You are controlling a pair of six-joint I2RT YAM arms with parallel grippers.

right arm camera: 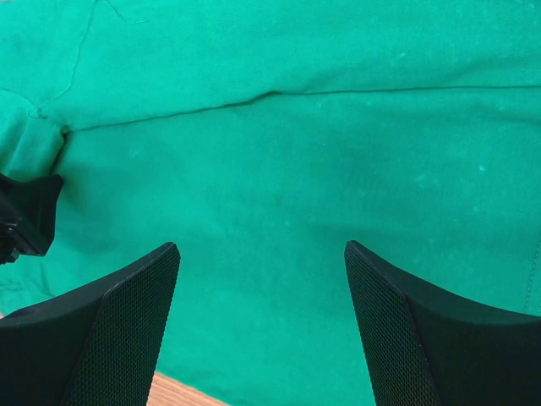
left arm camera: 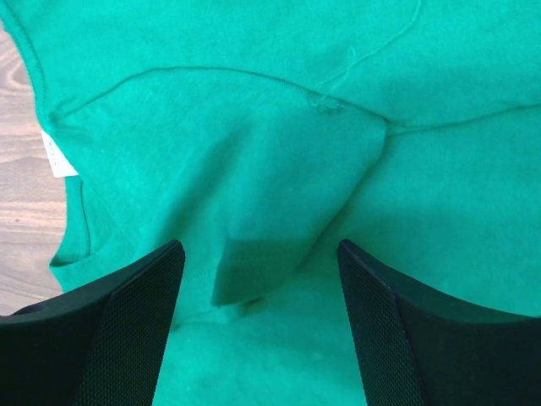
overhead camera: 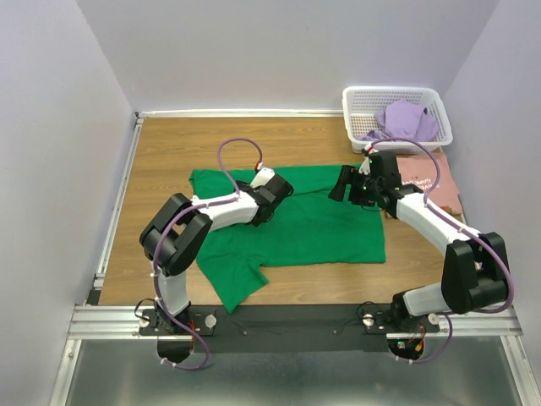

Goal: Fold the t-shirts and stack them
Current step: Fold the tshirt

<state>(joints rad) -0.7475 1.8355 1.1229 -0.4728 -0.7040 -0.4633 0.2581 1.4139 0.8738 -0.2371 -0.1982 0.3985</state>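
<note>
While the green t-shirt [overhead camera: 321, 224] lay spread across the middle of the wooden tabletop [overhead camera: 169, 152], both arms reached over it from the near edge. The left hand [overhead camera: 272, 201] hung above the shirt's left half with its fingers parted and nothing between them. In the left wrist view the left hand [left arm camera: 260, 254] framed a folded sleeve [left arm camera: 279, 194], with a loose thread at the seam above it. A white label [left arm camera: 57, 156] showed at the neckline on the left of that view, next to bare wood.

The right hand [overhead camera: 347, 184] hovered over the shirt's far right part, also released. Its wrist view showed the right hand [right arm camera: 262, 254] spread wide over smooth green cloth crossed by a long seam, gripping nothing. Whether either hand's fingertips touched the fabric could not be told.

One corner of the green shirt trailed toward the near edge, by the left arm's base. The pink t-shirt [overhead camera: 427, 178] lay at the tabletop's right side, partly hidden behind the right arm. Just beyond it stood the white basket [overhead camera: 355, 97] in the far right corner, with the lavender t-shirt [overhead camera: 404, 120] bunched inside.
</note>
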